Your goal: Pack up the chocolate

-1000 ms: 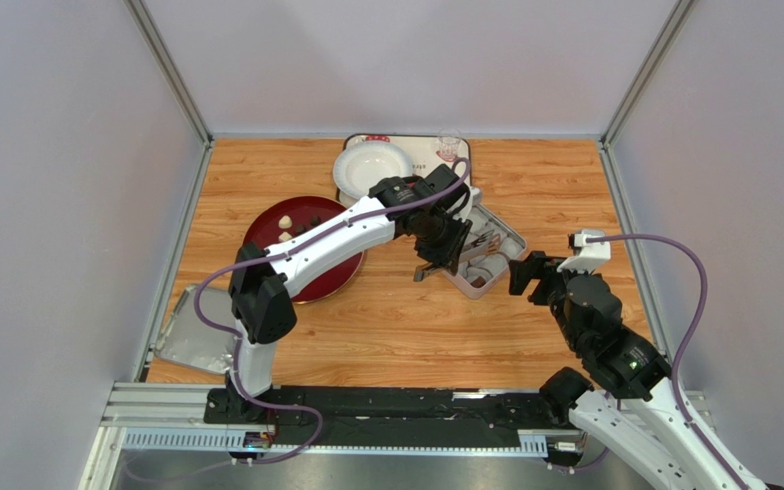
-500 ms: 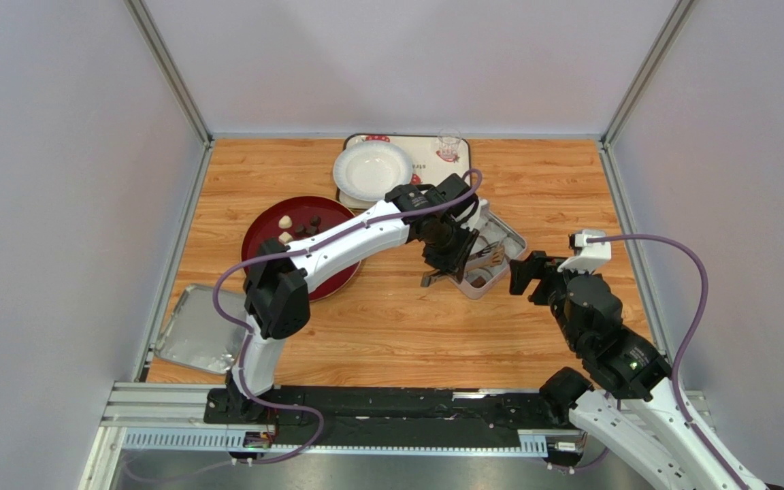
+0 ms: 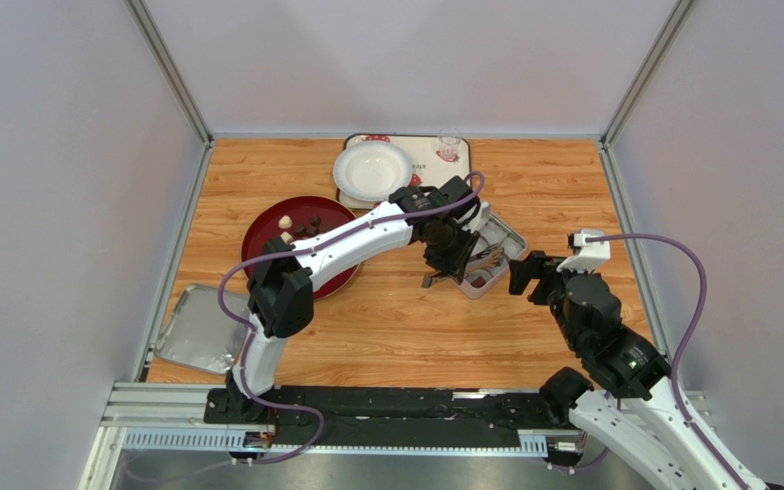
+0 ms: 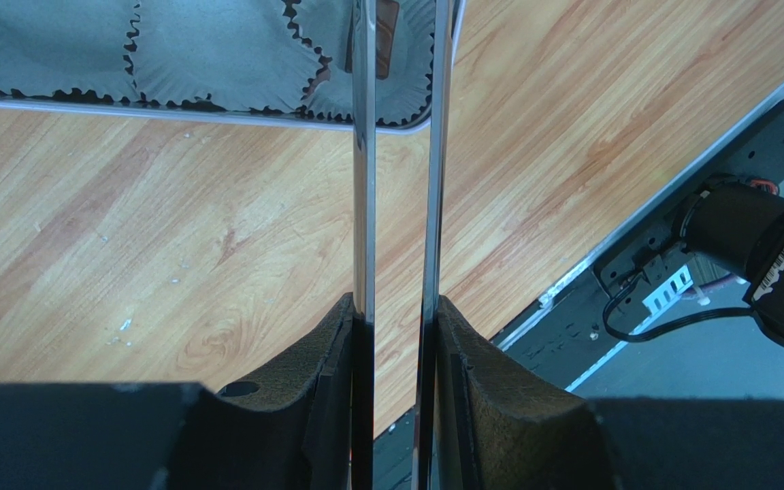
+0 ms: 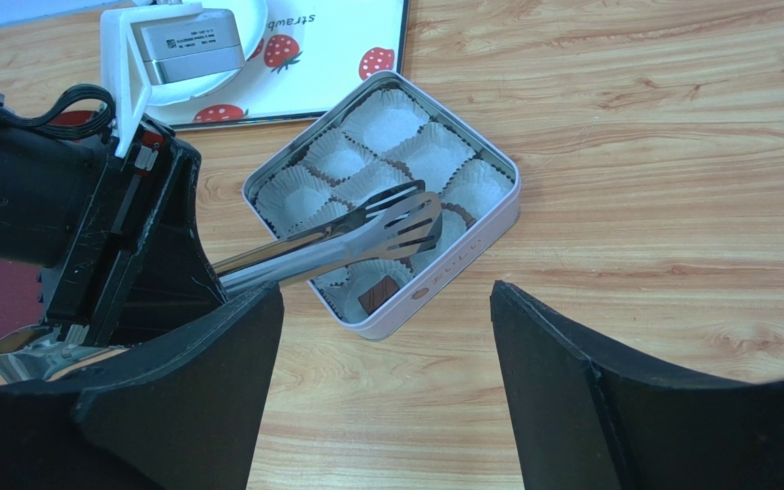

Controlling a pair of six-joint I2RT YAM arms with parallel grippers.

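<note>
Near the middle of the overhead view, the left gripper [image 3: 445,252] is clamped on a pair of metal tongs [image 3: 481,261], whose tips reach over a square tin [image 3: 510,241] on the wooden bench [image 3: 396,327]. Left of centre sits a red plate [image 3: 261,237] carrying several pieces of the chocolate [image 3: 286,222], cream and dark. At upper centre a white bowl [image 3: 373,168] rests on a strawberry-printed tray [image 3: 435,169], and a metal lid [image 3: 197,329] lies at lower left. The right gripper [image 3: 521,274] hangs just right of the tin, jaws apart and holding nothing. Up the middle of the left wrist view, the two tong arms run from between the padded fingers [image 4: 319,352] to the tin's paper cups [image 4: 212,51] along the top edge, where a dark brown piece shows between the arms. Across the right wrist view, the tin sits at centre with its white cups in rows; the tong tips hover over its nearer half, slightly parted, and one dark piece of chocolate lies in the cup at the tin's lower corner, just below the tips and not between them. The right gripper's black fingers [image 5: 560,378] frame the bottom of this view, spread wide.
</note>
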